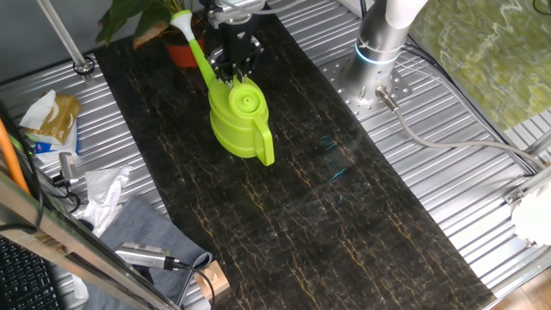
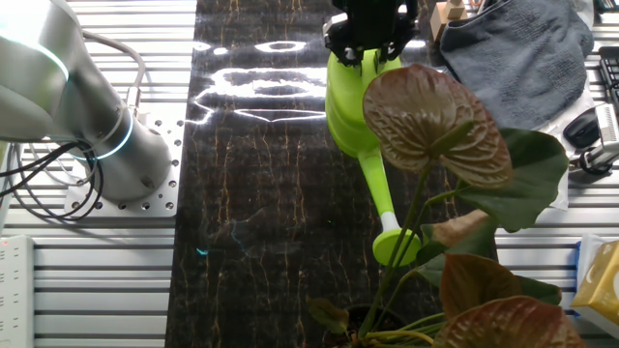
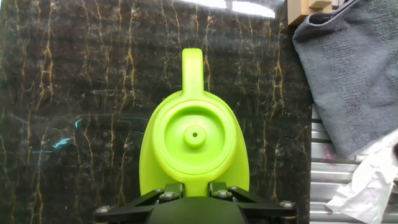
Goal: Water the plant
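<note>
The plant (image 1: pixel 142 19) stands at the far end of the dark marble worktop (image 1: pixel 293 207) as one fixed view shows it, in a red-orange pot (image 1: pixel 182 54). In the other fixed view its broad leaves (image 2: pixel 435 121) fill the foreground, some green, some reddish brown.

The lime-green can (image 1: pixel 239 120) is held in the air just beside the pot, nearer the middle of the worktop. Its long spout (image 2: pixel 377 188) runs toward the plant, and the rose (image 2: pixel 397 248) at the tip lies among the stems, above the pot's edge. The can's handle (image 3: pixel 192 68) points away from the plant.

The hand (image 1: pixel 233 71) is over the can at the base of the spout, between the can's lid (image 3: pixel 194 135) and the plant, so the plant lies just beyond the hand along the spout. In the hand view the black fingers (image 3: pixel 169 191) sit tight against both sides of the spout's root, pinching the can.

Past the can, away from the plant, a grey cloth (image 3: pixel 351 74) lies off the worktop's side on the ribbed metal, with crumpled white paper (image 3: pixel 367 186) next to it. The arm's silver base (image 2: pixel 87 126) stands on the other side of the worktop from the cloth.
</note>
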`<action>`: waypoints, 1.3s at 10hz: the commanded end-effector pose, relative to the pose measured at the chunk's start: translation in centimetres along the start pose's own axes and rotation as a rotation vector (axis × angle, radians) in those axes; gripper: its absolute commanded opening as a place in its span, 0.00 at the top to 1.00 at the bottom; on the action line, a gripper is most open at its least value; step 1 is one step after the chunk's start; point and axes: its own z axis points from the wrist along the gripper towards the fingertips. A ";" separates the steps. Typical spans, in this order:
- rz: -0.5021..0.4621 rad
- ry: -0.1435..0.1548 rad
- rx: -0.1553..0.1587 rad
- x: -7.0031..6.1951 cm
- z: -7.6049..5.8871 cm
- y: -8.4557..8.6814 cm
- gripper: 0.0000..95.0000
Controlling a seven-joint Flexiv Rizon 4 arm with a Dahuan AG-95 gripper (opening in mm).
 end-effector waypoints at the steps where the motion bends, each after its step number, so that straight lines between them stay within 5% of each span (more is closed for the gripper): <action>1: -0.004 0.000 0.001 0.1 -0.1 0.0 1.00; 13: -0.019 -0.014 0.007 1.3 -0.5 1.1 1.00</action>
